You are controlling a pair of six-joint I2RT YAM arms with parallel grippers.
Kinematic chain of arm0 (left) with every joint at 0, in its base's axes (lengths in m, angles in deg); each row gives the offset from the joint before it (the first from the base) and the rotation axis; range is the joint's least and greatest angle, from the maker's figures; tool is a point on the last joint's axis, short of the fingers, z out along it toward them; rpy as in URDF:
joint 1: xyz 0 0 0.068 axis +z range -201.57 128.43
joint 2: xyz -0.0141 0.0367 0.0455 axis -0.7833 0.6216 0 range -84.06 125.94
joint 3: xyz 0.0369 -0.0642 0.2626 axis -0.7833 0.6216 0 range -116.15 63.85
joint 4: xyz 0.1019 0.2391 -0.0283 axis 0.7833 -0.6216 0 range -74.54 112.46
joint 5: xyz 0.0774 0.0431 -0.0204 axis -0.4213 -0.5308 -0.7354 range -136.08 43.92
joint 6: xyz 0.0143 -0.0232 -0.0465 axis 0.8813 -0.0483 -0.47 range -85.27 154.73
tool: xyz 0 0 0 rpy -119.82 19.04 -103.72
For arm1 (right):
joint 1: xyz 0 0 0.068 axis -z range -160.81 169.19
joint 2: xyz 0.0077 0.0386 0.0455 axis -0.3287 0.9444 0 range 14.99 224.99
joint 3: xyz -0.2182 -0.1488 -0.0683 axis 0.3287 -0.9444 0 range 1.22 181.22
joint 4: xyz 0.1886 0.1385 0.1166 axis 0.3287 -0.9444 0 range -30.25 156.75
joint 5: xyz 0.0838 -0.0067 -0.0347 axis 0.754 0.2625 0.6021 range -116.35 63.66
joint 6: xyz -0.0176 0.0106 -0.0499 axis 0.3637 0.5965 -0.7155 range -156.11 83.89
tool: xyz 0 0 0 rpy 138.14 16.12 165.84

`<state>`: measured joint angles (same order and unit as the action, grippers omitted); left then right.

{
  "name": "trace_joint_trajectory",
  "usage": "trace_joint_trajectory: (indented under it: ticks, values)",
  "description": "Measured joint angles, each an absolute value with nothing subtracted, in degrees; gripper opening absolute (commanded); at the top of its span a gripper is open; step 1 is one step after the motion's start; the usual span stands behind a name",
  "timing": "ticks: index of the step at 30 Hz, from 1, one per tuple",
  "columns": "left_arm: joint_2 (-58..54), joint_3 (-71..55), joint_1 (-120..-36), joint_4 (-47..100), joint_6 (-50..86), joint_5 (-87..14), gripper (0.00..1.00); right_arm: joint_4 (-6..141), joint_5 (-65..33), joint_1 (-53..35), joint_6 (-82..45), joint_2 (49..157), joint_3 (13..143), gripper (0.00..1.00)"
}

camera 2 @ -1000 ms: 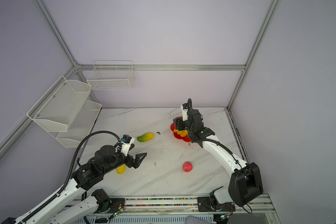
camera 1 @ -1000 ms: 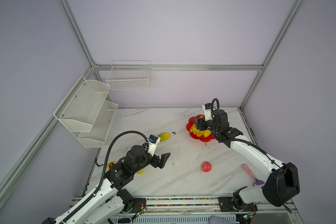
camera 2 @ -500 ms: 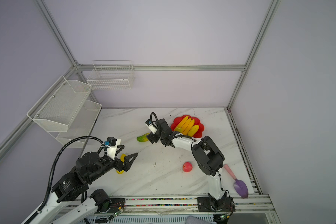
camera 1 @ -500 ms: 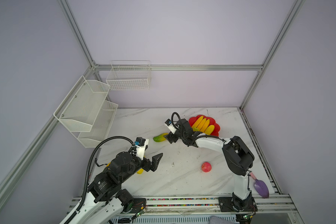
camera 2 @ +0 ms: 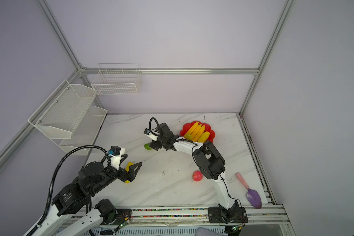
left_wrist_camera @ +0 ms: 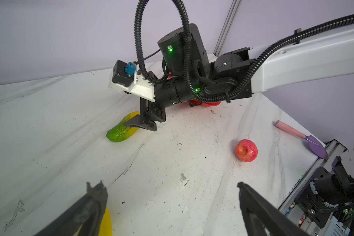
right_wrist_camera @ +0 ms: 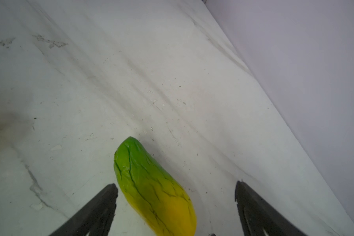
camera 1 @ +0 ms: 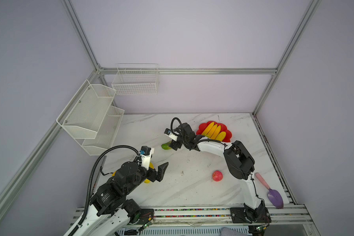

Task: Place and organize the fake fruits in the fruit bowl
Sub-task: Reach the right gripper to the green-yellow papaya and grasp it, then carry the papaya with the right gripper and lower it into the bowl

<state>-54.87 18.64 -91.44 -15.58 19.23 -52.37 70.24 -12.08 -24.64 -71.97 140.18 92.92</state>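
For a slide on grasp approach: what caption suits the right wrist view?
Right gripper, jaws open, straddles the green-yellow mango lying on the marble table.

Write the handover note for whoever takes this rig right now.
Left tool: open, empty, hovering near the yellow fruit on the table.
Right tool: open, straddling the green-yellow mango, not gripping it.
Done: bananas lie in the red bowl.
Left: mango, yellow fruit and apple are on the table and must go in the bowl.
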Motion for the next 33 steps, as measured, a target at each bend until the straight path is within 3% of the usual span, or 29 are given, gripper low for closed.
trace_joint_trajectory:
  ticks: [13,16,23,28,33]
  values:
    - [-53.0,18.6,-91.4,-15.9,19.4,-52.6,1.00,65.9,-11.8,-25.0,-75.9,148.0,97.7,0.90]
    - [-52.6,18.6,-91.4,-15.8,19.4,-52.6,1.00,65.8,-11.7,-25.0,-76.3,148.0,97.7,0.84]
    - [-52.2,18.6,-91.4,-15.0,19.4,-52.5,1.00,66.7,-10.6,-25.1,-75.4,146.4,94.5,0.48]
    - [-52.4,18.6,-91.4,-14.9,19.4,-52.5,1.00,66.8,-10.0,-25.1,-72.6,142.3,89.9,0.43]
    - [-52.5,18.6,-91.4,-14.9,19.5,-52.5,1.00,69.6,-9.6,-25.1,-66.4,130.8,80.3,0.43]
